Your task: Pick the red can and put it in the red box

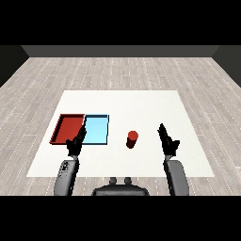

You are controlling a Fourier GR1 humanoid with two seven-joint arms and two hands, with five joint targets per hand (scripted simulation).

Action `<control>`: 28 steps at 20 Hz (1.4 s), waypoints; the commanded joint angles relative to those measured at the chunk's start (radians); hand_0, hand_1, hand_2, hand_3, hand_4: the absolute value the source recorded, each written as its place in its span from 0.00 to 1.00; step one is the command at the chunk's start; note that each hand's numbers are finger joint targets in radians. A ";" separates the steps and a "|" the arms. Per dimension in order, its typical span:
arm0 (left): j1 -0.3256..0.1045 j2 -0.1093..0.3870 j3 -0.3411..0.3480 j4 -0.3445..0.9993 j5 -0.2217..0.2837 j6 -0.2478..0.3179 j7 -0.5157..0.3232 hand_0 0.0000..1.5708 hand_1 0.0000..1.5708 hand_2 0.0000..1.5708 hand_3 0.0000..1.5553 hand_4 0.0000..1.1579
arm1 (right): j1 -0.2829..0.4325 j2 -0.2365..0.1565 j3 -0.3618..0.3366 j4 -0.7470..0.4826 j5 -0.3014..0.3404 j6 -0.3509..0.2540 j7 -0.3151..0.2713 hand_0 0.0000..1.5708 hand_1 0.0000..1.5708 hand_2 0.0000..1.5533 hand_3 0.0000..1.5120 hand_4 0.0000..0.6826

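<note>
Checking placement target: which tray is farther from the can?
The red tray: it lies at the far left, with the blue tray between it and the can.

White table (141,103): red tray (68,127), light blue tray (96,130), red can (132,139).

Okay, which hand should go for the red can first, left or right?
Probably the right hand: the red can stands upright nearer to it. The left hand hovers by the trays, farther away.

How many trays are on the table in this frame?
2. The red tray lies at the table's left; the light blue tray sits directly right of it, touching. Nothing seems hidden.
</note>
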 commanded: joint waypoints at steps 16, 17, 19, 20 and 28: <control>-0.097 -0.001 0.123 0.018 0.080 -0.047 -0.404 0.00 0.00 0.00 0.00 0.00 | 0.042 -0.058 -0.134 0.037 -0.117 0.196 -0.413 0.00 0.00 0.00 0.00 0.00; -0.002 -0.072 0.005 -0.094 -0.013 0.023 -0.400 0.00 0.00 0.00 0.00 0.00 | 0.032 -0.030 -0.084 0.010 -0.059 0.151 -0.371 0.00 0.00 0.00 0.00 0.00; -0.004 -0.035 0.076 -0.050 0.058 -0.033 -0.433 0.00 0.00 0.00 0.00 0.00 | 0.052 -0.038 -0.108 0.048 -0.115 0.214 -0.398 0.00 0.00 0.00 0.00 0.00; -0.064 -0.073 0.021 0.021 0.000 0.024 -0.453 0.00 0.00 0.00 0.00 0.00 | -0.006 -0.025 -0.106 0.090 -0.075 0.165 -0.413 0.00 0.00 0.00 0.00 0.00; 0.001 -0.035 0.054 -0.078 0.067 -0.047 -0.424 0.00 0.00 0.00 0.00 0.00 | 0.001 -0.029 -0.107 0.080 -0.080 0.189 -0.369 0.00 0.00 0.00 0.00 0.00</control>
